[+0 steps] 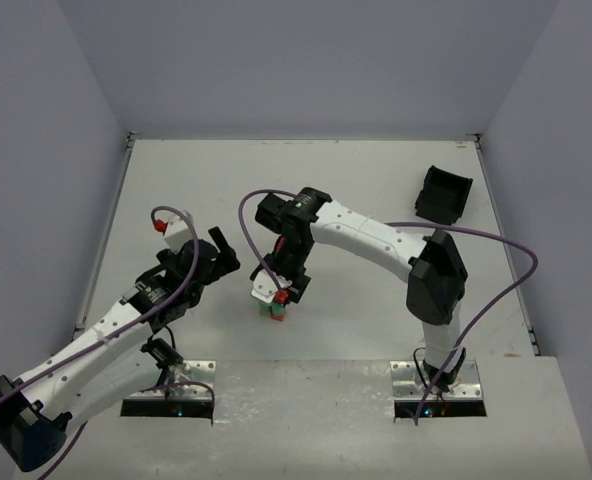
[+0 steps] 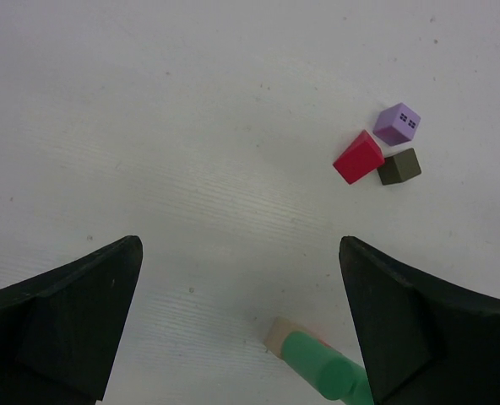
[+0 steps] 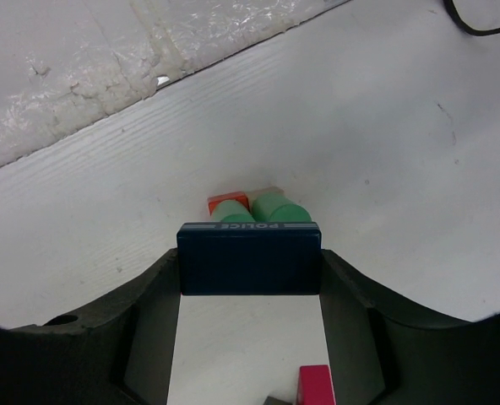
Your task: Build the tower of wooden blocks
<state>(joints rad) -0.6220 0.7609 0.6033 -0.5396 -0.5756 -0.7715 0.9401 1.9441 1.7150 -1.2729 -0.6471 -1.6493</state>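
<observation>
Two green cylinders (image 3: 279,211) stand side by side, one on a red base block (image 3: 227,202) and one on a tan block (image 3: 267,194). Together they make the tower (image 1: 275,312), which stands near the front edge of the table (image 1: 376,170), about midway between the two arm bases. One dark blue block (image 3: 250,257) marked POLICE is pinched flat between the half-spread fingers of the right gripper (image 1: 286,288), directly over the cylinders; whether it touches them I cannot tell. Three loose blocks, one purple cube (image 2: 397,123), one loose red block (image 2: 358,157) and one dark block (image 2: 399,166), sit close together. The left gripper (image 2: 240,249) hovers with jaws fully apart and holds nothing, with bare white surface under it. One black bin (image 1: 444,193) lies by the far right edge, well apart from the tower.
</observation>
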